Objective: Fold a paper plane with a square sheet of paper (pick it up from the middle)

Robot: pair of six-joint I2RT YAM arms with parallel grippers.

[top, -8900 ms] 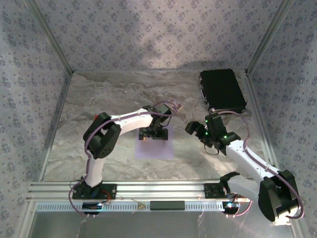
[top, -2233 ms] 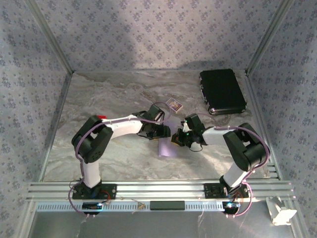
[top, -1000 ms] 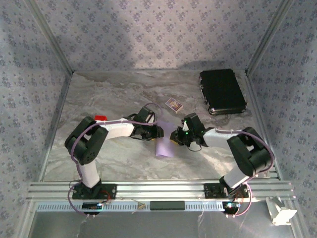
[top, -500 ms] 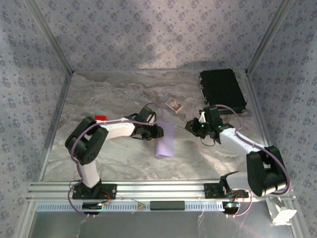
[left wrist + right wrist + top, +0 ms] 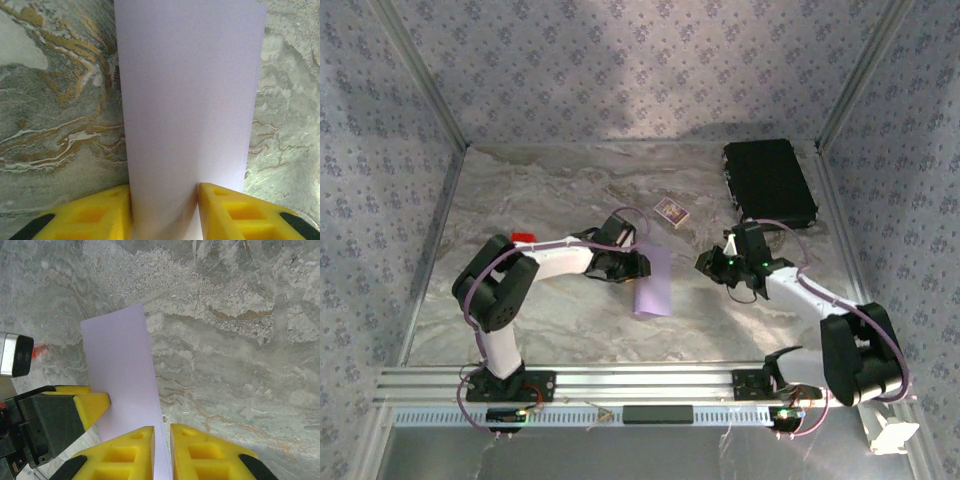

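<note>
well, the left gripper [image 5: 164, 196] had its yellow fingers [image 5: 107, 212] part open at one long edge of the paper [image 5: 187, 100], which seemed doubled over into a long narrow strip. the strip reached past the gripper over the middle of the table [image 5: 550, 320]. i could not tell whether its far end touched the table or floated just above it.

the right gripper [image 5: 162, 434] stood to the right of the strip, apart from it and pointed toward it. its fingers [image 5: 197, 447] were almost together, with only a thin slit and nothing between them.

i judged that the step in hand was to make the first lengthwise fold sharp. to do it well, the left grip should be firm but not pull, because such thin paper bends and slips easily. the strip should lie flat on the table first, with both long edges matching. then the right gripper, with fingers together, could press along the folded edge from one end to the other, in one slow pass. if it came in too low or from the side, it could push the strip out of line or wrinkle it.
</note>
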